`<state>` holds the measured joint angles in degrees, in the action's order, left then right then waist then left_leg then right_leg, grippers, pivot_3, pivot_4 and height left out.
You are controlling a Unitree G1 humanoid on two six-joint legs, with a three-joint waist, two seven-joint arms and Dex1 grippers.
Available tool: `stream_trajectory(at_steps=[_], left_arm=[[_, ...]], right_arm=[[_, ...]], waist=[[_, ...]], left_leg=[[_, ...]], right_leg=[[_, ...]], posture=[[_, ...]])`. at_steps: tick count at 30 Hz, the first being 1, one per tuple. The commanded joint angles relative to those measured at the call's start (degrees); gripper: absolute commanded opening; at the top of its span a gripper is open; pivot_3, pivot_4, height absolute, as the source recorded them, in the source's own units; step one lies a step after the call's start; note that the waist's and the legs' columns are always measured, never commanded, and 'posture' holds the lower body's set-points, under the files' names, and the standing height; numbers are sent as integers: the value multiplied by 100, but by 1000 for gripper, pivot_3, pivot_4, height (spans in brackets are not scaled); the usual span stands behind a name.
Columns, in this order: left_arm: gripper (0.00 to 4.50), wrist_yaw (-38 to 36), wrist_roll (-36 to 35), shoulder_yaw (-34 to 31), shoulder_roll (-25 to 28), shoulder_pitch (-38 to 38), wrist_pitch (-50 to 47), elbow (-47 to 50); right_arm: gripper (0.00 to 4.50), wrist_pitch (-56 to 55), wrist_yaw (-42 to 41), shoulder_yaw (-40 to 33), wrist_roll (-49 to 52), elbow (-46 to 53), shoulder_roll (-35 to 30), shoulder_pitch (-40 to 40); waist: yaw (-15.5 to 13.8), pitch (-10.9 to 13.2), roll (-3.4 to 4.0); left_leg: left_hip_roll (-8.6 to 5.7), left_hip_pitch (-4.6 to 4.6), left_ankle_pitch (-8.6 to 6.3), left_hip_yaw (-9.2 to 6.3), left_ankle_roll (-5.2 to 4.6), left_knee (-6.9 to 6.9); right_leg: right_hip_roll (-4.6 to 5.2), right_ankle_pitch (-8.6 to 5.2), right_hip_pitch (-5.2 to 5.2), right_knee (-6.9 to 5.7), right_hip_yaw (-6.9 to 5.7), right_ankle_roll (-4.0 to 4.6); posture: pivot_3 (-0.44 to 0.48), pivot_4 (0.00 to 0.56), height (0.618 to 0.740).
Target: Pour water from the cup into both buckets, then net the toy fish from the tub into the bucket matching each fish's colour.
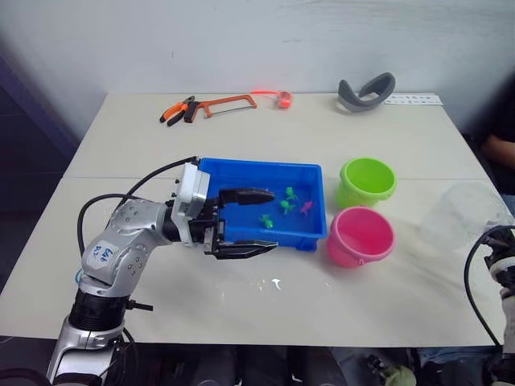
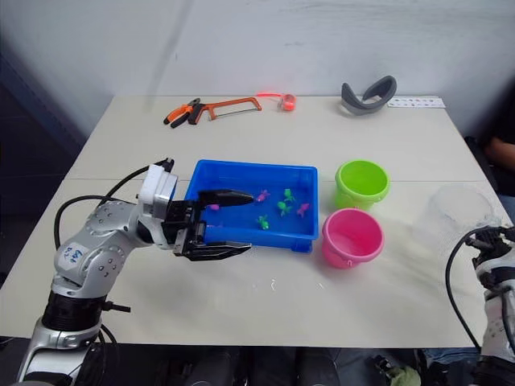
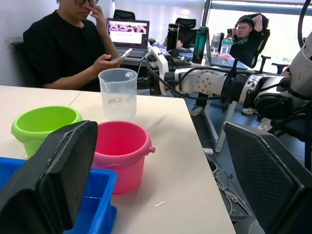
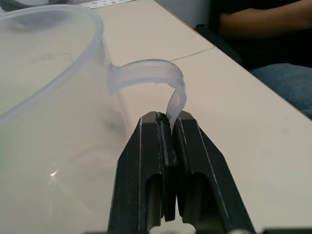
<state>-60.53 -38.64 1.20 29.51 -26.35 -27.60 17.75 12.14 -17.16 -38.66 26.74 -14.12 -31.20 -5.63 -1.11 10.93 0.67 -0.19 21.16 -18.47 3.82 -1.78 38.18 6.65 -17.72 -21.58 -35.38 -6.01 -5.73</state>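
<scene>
Right wrist view: right gripper (image 4: 168,127) has its fingers clamped together on the cup's curved handle, a hold that looks about to be let go.
Cup: the cup (image 1: 465,214) sits at the right edge of the frame, upright or nearly so, well apart from both buckets; whether it rests on the surface (image 1: 265,305) I cannot tell. Pouring already done, I judge.
Left gripper: left gripper (image 1: 245,221) at lower centre-left, fingers wide apart, one over the tub's near-left corner and one just outside its front wall; it holds nothing and seems to be waiting its turn.
Tub: the tub (image 1: 241,170) in mid-frame, with toy fish (image 1: 287,205), green and pink, in its right half.
Pink bucket: the pink bucket (image 1: 360,236) just right of the tub.
Green bucket: the green bucket (image 1: 367,181) behind it, close by.
Far edge: hacksaw (image 1: 228,103) and pliers (image 1: 178,110) at upper centre, away from the work.
</scene>
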Motion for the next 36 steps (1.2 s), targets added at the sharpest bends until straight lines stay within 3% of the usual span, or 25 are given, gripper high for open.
stream_trajectory(at_steps=[1,7,10,15,17,20,26,28,32,36], left_arm=[[4500,128,-10,3,-85,-46,53,96],[4500,238,-71,-39,-134,22,-36,117],[4500,315,-165,-129,-112,72,-136,201],[4500,330,-180,-247,0,195,-173,242],[4500,335,-161,-330,110,311,-194,223],[4500,334,-143,-460,253,461,-187,160],[4500,394,-5,-1063,642,1163,-19,16],[4500,525,14,-1377,734,1486,43,91],[4500,1104,46,-2255,636,2052,309,1],[4500,1436,114,-2959,609,2556,537,-225]], right_arm=[[74,-539,84,-3,-153,-287,82,-180],[74,-909,72,11,-114,-768,273,-441],[1102,-854,56,-143,-24,-874,172,-339],[3689,-731,-117,-216,-2,-426,5,217],[4435,-580,-197,-293,24,23,-66,695],[4435,-257,-413,-471,278,568,-154,1302],[4435,380,-1913,-1048,1495,2363,-489,2673],[4435,527,-2282,-987,1770,2894,-843,2608],[4435,341,-3010,-55,1569,3575,-1709,1715],[4435,-18,-3599,1001,1526,3513,-1642,530]], waist=[[0,0,0],[-5,0,0],[-18,0,0],[-21,0,0],[-19,-2,5],[-18,-2,7],[26,-7,22],[107,-7,21],[179,0,2],[79,4,-17]], left_leg=[[0,1,0,-1,1,0],[-1,1,1,-1,1,1],[0,2,1,-5,0,1],[-1,4,1,-5,0,1],[0,2,1,-5,1,-3],[1,1,0,-6,1,-8],[15,-5,-8,-3,7,-14],[18,-8,-15,3,2,-14],[24,-15,-28,9,-1,-12],[43,-9,-36,-9,19,-12]], right_leg=[[0,0,0,0,0,0],[1,0,0,0,0,0],[2,0,1,0,-3,0],[3,0,1,4,-3,0],[3,0,1,6,-2,1],[4,-1,1,9,-1,1],[19,-1,2,38,5,2],[20,0,3,40,11,3],[23,3,2,36,16,8],[9,-5,-1,41,-1,23]], posture=[[0,150,740],[0,150,740],[0,150,740],[0,150,740],[0,150,740],[0,150,740],[0,150,740],[0,150,740],[0,150,740],[0,150,740]])
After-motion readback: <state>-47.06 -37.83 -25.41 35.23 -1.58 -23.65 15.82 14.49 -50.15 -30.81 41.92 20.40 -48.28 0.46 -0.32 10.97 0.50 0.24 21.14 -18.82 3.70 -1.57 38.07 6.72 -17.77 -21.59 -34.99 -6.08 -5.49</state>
